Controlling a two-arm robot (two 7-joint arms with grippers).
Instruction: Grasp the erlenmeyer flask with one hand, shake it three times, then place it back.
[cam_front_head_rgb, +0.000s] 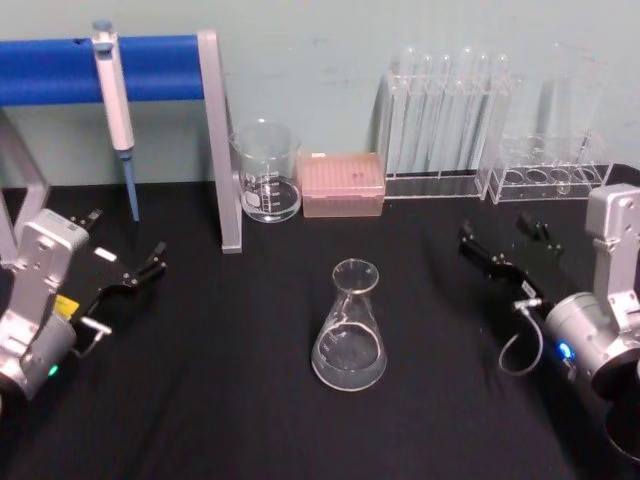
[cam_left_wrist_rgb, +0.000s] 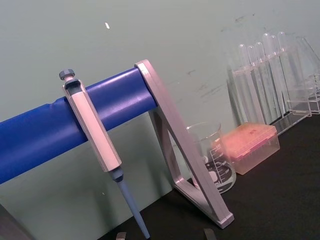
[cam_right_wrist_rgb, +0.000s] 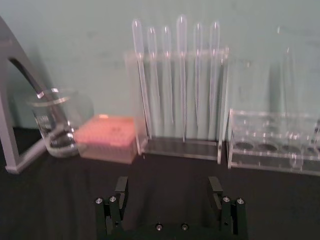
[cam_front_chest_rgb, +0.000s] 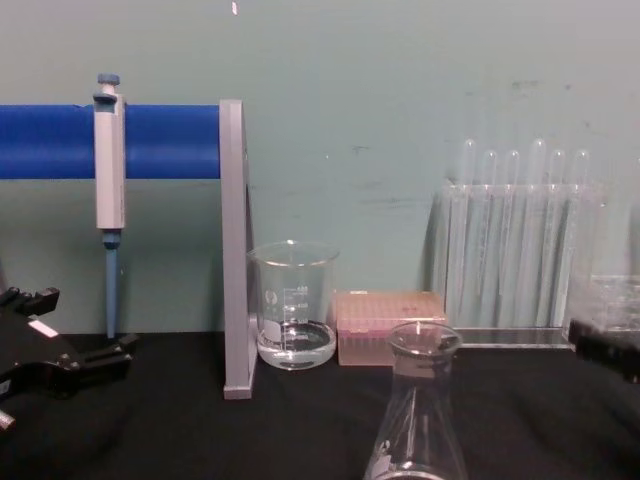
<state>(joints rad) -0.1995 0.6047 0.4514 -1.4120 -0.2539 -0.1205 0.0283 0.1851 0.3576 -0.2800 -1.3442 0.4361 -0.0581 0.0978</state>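
I see the erlenmeyer flask (cam_front_head_rgb: 349, 328) upright on the table (cam_front_head_rgb: 220, 400); left tool (cam_front_head_rgb: 128, 252) and right tool (cam_front_head_rgb: 503, 245) both open, empty.

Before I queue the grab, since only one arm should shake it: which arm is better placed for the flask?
Probably the right gripper: its open fingers sit somewhat nearer the flask. The left gripper is farther off, near the pipette stand.

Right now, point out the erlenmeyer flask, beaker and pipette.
erlenmeyer flask (cam_front_head_rgb: 349, 345): head view, on its cone-shaped body.
beaker (cam_front_head_rgb: 268, 172): head view, on its glass wall.
pipette (cam_front_chest_rgb: 109, 165): chest view, on its grey handle.
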